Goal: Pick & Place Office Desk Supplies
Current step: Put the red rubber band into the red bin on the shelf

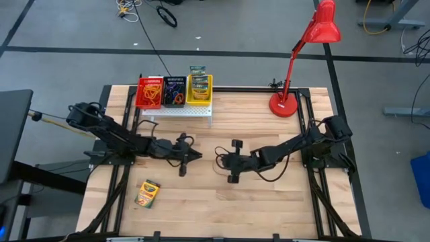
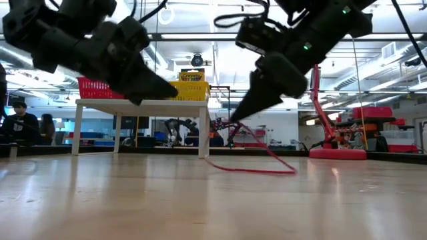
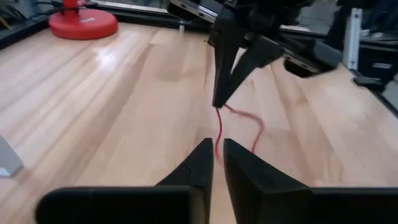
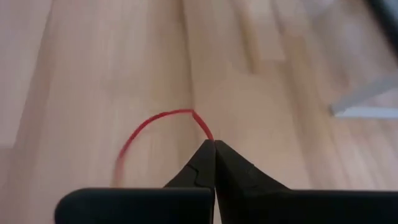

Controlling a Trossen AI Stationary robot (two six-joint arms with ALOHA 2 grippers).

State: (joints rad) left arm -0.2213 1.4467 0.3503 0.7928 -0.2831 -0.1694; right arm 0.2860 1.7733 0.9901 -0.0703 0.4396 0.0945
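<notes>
A thin red rubber band [image 2: 253, 171] is at the middle of the table. My right gripper [image 2: 235, 120] is shut on it, a little above the wood. My left gripper [image 3: 216, 158] stands just to the band's left, its fingers a narrow gap apart. In the low view its tips [image 2: 175, 93] are clear of the band. A yellow-and-green crayon box [image 1: 147, 193] lies flat near the front left. More supplies fill the red [image 1: 149, 92], dark [image 1: 175, 91] and yellow [image 1: 199, 89] bins on the white stand [image 1: 178, 111] at the far edge. My right gripper pinches one spot of the band's loop [image 4: 205, 132] between the very tips of its two fingers. The fingers slant down, coming from the table's right side. The band hangs slack below them, and its lower part [image 2: 287, 171] lies on the table.
A red desk lamp [image 1: 285, 104] stands at the far right, its head reaching beyond the table. The two grippers face each other closely at the table's middle. Bare wood lies along the near edge, right of the crayon box.
</notes>
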